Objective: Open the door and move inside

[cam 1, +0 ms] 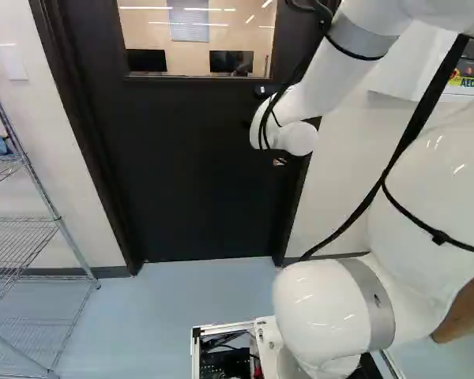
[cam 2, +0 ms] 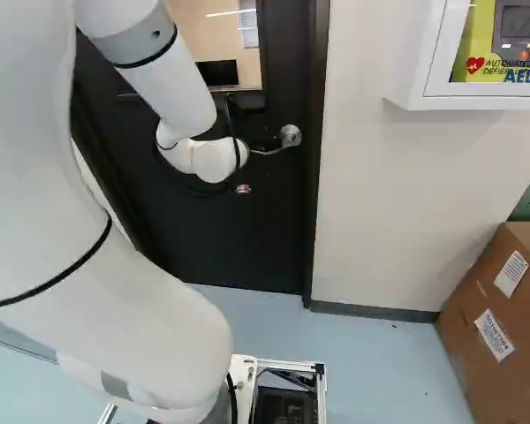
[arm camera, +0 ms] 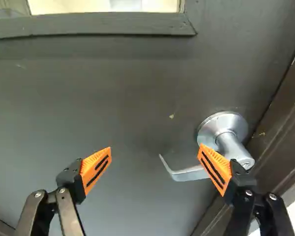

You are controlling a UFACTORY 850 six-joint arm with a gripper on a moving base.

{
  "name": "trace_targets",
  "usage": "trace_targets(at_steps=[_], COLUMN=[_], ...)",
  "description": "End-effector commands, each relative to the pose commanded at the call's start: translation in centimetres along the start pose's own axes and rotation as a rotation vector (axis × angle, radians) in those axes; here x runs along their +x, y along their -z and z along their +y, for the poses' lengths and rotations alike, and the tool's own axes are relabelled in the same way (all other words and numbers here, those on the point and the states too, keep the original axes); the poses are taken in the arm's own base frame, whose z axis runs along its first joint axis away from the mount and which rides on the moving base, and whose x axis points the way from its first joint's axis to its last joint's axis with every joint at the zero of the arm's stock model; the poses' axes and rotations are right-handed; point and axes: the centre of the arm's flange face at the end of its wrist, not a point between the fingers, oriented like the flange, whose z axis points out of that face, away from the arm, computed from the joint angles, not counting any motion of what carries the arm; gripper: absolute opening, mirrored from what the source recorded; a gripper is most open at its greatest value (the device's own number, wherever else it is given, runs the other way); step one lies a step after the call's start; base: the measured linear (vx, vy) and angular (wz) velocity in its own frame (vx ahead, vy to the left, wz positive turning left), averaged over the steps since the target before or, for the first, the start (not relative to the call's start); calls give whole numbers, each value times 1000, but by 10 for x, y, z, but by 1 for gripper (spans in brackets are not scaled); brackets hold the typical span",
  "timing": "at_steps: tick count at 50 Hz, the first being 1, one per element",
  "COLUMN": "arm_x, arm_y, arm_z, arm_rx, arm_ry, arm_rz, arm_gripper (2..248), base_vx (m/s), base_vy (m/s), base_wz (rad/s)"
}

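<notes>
Where the wrist view faces a closed dark door, the end effector is open, its orange-padded fingers wide apart and gripping nothing. A silver lever handle has its free end between them; one finger overlaps its inner end, touching or not is unclear. The step seems to be lining up on the lever: best to set a finger above its free end, press down until the latch gives, then ease the door, its swing direction being uncertain.

In the left base view, a wire shelf stands beside the doorway, a likely snag for the base.

In the right base view, a white wall cabinet and a cardboard box flank the handle side; the door frame leaves little room for drifting sideways.
</notes>
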Motion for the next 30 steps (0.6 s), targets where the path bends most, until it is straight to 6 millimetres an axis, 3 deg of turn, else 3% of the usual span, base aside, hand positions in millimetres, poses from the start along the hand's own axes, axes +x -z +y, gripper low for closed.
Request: trace_targets(at_steps=[30], arm_x=[-30], arm_y=[-10], arm_z=[0], arm_rx=[0], arm_ry=[0], arm_rz=[-71], arm_gripper=[247], base_vx=[0], base_vy=[0], base_wz=[0])
